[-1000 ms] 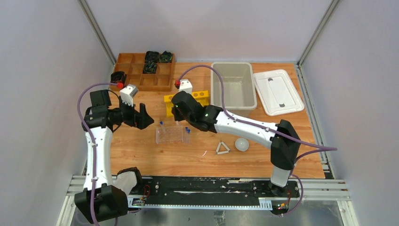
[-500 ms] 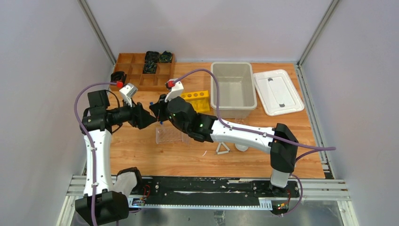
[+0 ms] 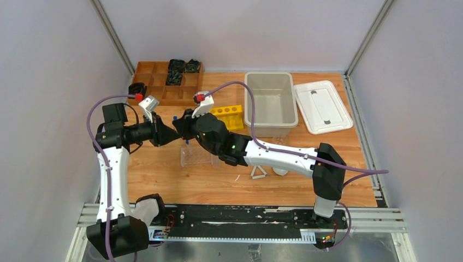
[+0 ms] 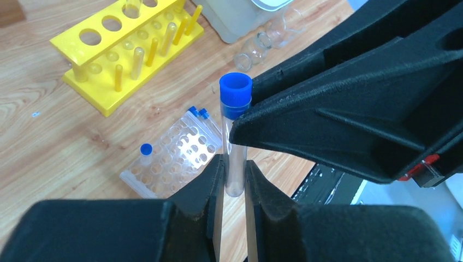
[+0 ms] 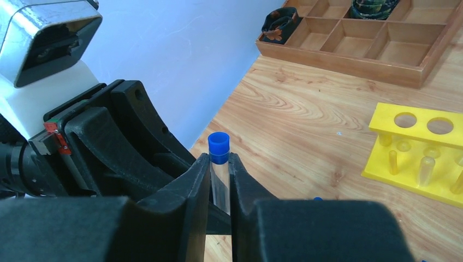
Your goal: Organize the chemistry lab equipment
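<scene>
— Above the rack's (image 3: 196, 157) far left corner, the top camera shows us the left gripper (image 3: 173, 134) and the right gripper (image 3: 179, 123) nose to nose. What else do we count?

— To the rack's right, the triangle (image 3: 258, 173) and the dish (image 3: 280, 171) lie loose on the table (image 3: 218, 185), the dish half hidden. Neither looks sorted to us.

— From the left wrist, we see the left fingers pressed together on the lower end of a tube (image 4: 235, 147). It's upright and held high over the rack. Three more tubes (image 4: 146, 154) stand in the rack, and most of its holes are bare.

— And the beakers (image 4: 261, 45) sit beyond the rack, untouched.

— From the right wrist, we see the right fingers lying against that tube on both sides, just under its blue cap. So both grippers pinch it.

— Then we judge the work to be early. One tube is mid-handover and not yet in the rack. The beakers, triangle and dish are left to do.
</scene>
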